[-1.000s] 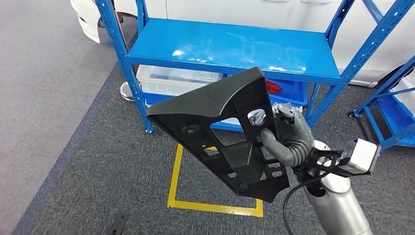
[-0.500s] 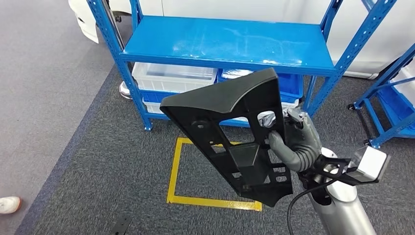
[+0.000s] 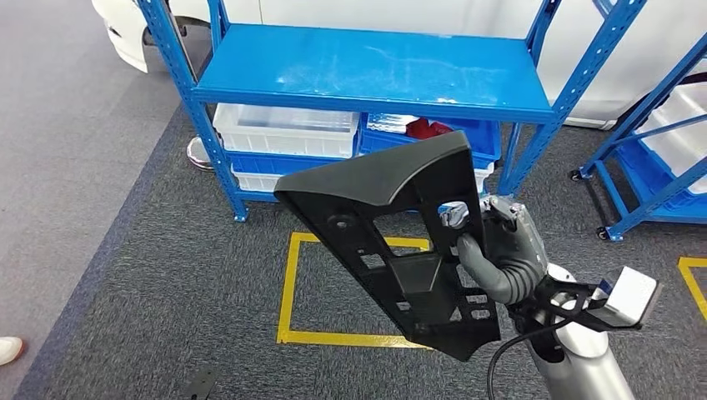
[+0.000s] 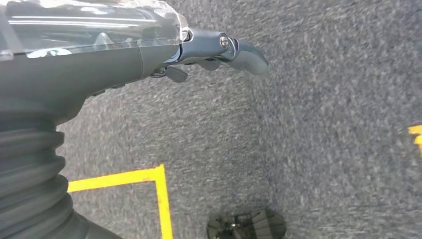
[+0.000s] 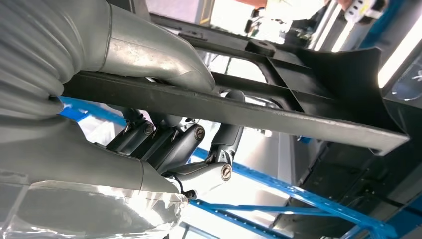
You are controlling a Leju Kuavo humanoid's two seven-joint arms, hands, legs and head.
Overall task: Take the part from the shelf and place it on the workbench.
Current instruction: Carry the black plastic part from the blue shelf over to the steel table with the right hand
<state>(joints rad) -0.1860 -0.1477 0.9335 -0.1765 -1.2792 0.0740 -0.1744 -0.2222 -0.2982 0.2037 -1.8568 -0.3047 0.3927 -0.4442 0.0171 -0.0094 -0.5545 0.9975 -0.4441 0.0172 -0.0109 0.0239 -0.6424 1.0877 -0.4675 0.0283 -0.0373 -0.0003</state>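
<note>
Gripped in the right hand (image 3: 500,250), off the shelf and above the floor: a large black moulded plastic part (image 3: 400,242), roughly triangular, with cut-out openings and ribbing. Ran its long axis diagonally in the head view, from a broad curved top edge near the front edge of the blue metal shelf (image 3: 375,71) down to a narrower end low by the right wrist. Faced its ribbed, open side toward the camera. Held by one frame bar, thumb over one side and darker fingers (image 5: 164,142) curled beneath, as seen from the right wrist. Hid part of the yellow taped floor rectangle (image 3: 292,292) and the front of the blue bins (image 3: 483,137) on the lower shelf level; sat beside them a clear plastic crate (image 3: 283,129). Hung the left hand (image 4: 219,47) over dark grey carpet (image 4: 323,124), holding nothing, fingers mostly hidden behind the wrist cover, so spread hard to judge. Cut off at the lower left edge: a white shoe (image 3: 8,348).
</note>
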